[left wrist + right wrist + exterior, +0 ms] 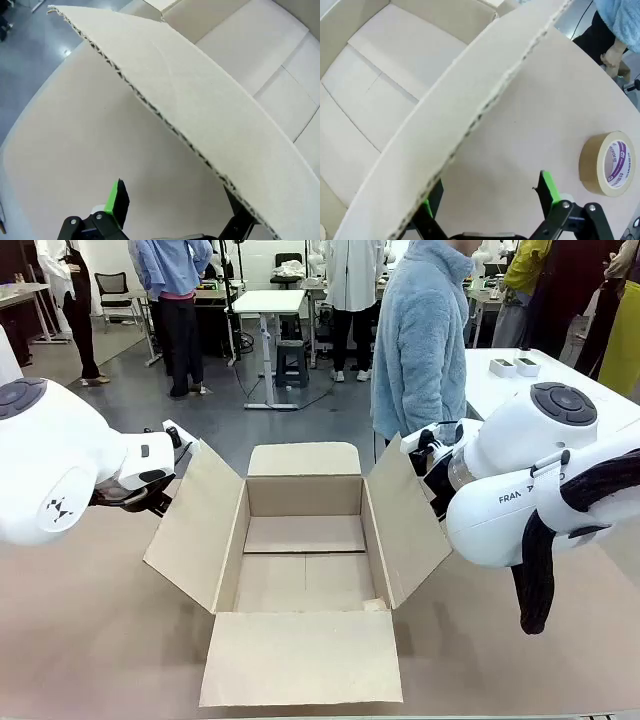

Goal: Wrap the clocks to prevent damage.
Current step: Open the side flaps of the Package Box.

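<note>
- The left gripper (175, 202) is held wide open, with both its jaws outside the left flap (200, 100). No squeeze on the card is seen.
- The right gripper (487, 190) is spread the same way, set outside the right flap (485, 90).
- The box (305, 495) is stood open between the arms on the table (80, 640), all four flaps folded out and its floor seen as bare card.
- A tape roll (609, 162) is laid on the table near the right gripper, apart from the box.
- A person (425, 340) is stood at the far side.
- Where the clocks are cannot be told.
- The step in hand is judged to be steadying the box by its side flaps, ahead of packing.
- The next move is judged to call for the jaws to be closed gently and squarely on the thin card, so that the flaps are held without being creased.
</note>
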`<state>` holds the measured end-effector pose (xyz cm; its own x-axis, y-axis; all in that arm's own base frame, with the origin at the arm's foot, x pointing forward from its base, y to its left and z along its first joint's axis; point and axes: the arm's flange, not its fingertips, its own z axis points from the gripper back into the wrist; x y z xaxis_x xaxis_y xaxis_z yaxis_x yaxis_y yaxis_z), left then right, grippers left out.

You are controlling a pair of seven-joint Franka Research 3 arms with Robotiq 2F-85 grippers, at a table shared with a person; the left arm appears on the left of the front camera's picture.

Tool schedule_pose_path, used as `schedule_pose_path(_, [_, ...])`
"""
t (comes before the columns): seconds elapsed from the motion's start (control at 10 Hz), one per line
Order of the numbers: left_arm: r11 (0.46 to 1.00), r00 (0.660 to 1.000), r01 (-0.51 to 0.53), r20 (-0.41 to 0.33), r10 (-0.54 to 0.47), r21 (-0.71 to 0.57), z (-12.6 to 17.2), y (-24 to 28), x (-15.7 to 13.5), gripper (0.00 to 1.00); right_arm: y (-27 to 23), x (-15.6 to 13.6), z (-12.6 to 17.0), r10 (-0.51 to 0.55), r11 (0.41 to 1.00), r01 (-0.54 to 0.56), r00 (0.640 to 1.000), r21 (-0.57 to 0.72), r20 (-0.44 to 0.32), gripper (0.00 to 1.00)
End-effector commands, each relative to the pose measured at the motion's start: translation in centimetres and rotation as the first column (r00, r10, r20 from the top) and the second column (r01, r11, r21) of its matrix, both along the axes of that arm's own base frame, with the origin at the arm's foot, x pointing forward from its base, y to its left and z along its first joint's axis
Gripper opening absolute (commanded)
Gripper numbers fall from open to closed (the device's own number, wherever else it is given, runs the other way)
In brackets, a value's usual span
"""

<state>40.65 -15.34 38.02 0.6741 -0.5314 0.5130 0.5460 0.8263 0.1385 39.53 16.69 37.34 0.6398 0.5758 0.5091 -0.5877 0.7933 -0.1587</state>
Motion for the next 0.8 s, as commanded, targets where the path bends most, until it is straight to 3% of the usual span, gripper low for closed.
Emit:
schedule_pose_path(0.0, [1.000,1.000,0.000,0.010,0.000,-0.004,0.40,-0.07,0.13,1.00,0.00,0.00,0.00,0.000,1.000,0.000,1.000,0.000,0.000,1.00])
schedule_pose_path(0.7, [1.000,1.000,0.000,0.010,0.000,-0.004,0.40,-0.07,0.13,1.00,0.00,0.00,0.00,0.000,1.000,0.000,1.000,0.000,0.000,1.00])
